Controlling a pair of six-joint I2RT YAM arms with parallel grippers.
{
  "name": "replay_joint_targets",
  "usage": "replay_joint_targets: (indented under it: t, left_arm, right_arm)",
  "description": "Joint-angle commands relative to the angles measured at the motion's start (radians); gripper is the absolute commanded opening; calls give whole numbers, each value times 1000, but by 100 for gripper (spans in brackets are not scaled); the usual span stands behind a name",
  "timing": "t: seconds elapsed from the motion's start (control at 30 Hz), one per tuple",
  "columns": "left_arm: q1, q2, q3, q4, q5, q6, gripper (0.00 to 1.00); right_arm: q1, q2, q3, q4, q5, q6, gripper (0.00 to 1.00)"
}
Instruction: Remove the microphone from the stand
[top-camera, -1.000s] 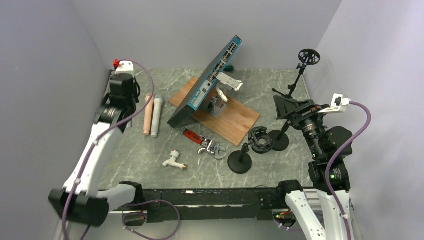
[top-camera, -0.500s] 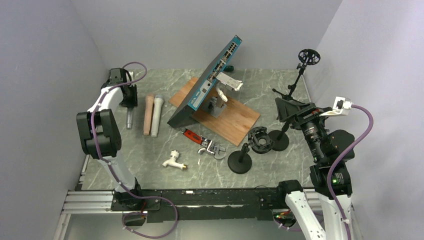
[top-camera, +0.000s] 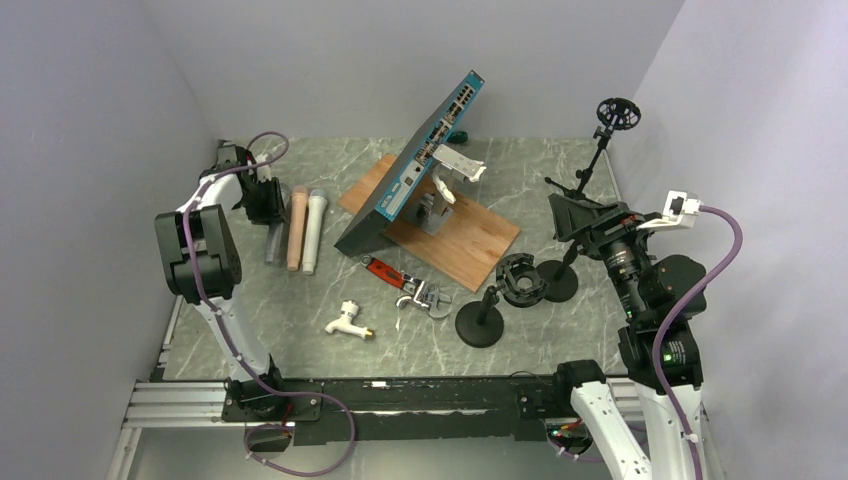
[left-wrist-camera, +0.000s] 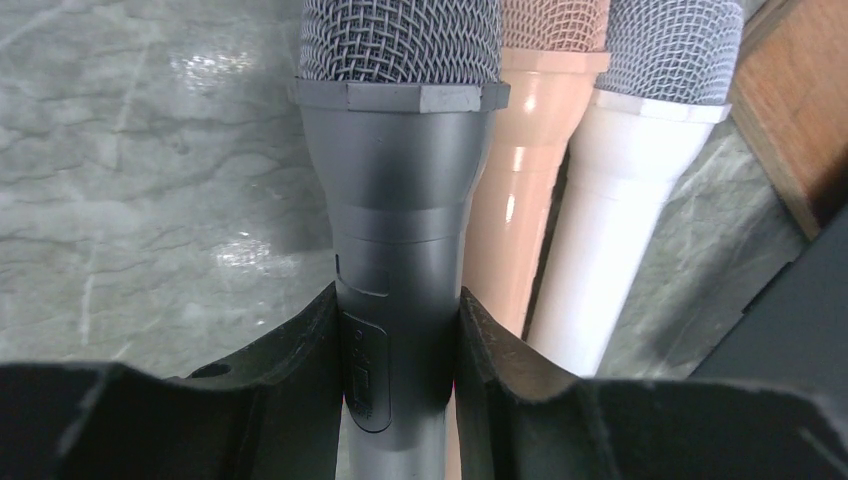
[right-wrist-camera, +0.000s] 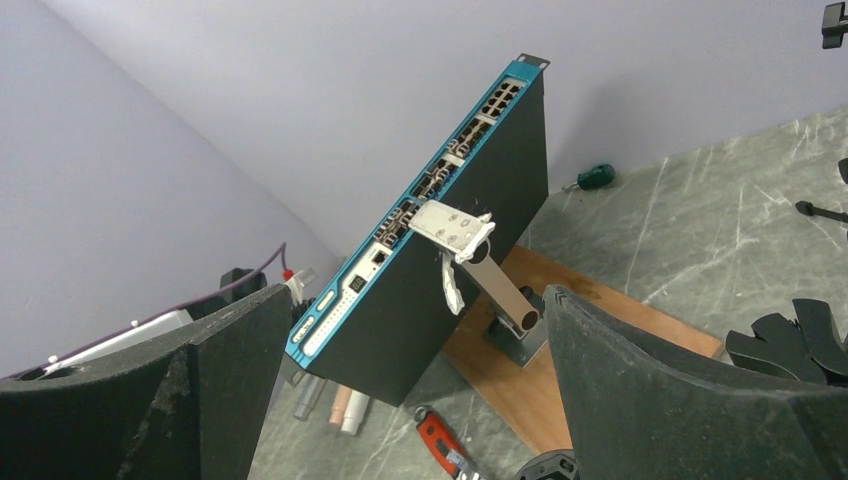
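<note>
My left gripper (top-camera: 262, 200) (left-wrist-camera: 398, 345) is shut on the body of a grey microphone (left-wrist-camera: 400, 200) (top-camera: 275, 243). It holds it low at the table's left, alongside a pink microphone (top-camera: 295, 230) (left-wrist-camera: 525, 150) and a white one (top-camera: 313, 232) (left-wrist-camera: 635, 180). At the right are two black stands on round bases: a tall one with a ring mount (top-camera: 617, 110) and a short one carrying an empty clip (top-camera: 520, 280). My right gripper (top-camera: 575, 215) (right-wrist-camera: 410, 300) hangs open above those stands, with nothing between its fingers.
A teal network switch (top-camera: 415, 165) leans on a bracket over a wooden board (top-camera: 470, 240) at mid-table. A red-handled wrench (top-camera: 405, 283) and a white tap (top-camera: 348, 320) lie in front of it. Walls close in on the left, back and right.
The left arm has folded back and carried the grey microphone rightwards, down beside the pink one. The right arm has barely moved.
</note>
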Motion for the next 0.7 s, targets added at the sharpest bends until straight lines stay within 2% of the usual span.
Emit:
replay_joint_targets:
  t: [0.0,0.17,0.4,0.5,0.67]
  left_arm:
    - [33,13,29,19,111,-56,28]
    - [38,21,26,18,115,-58,41]
    - [37,27,19,22,108,-66,48]
    - [39,33,25,16,108,-74,49]
    - [37,29,23,18,130,-85,58]
  right_arm:
    - [-1,4,5,14,-5,1,98]
    - [-1,1,20,-9,8,-17,98]
    - [-1,26,49,-30,17,-54,99]
    - [0,67,82,-42,33,-101,99]
    - [-1,216,219,-97,126,-225,100]
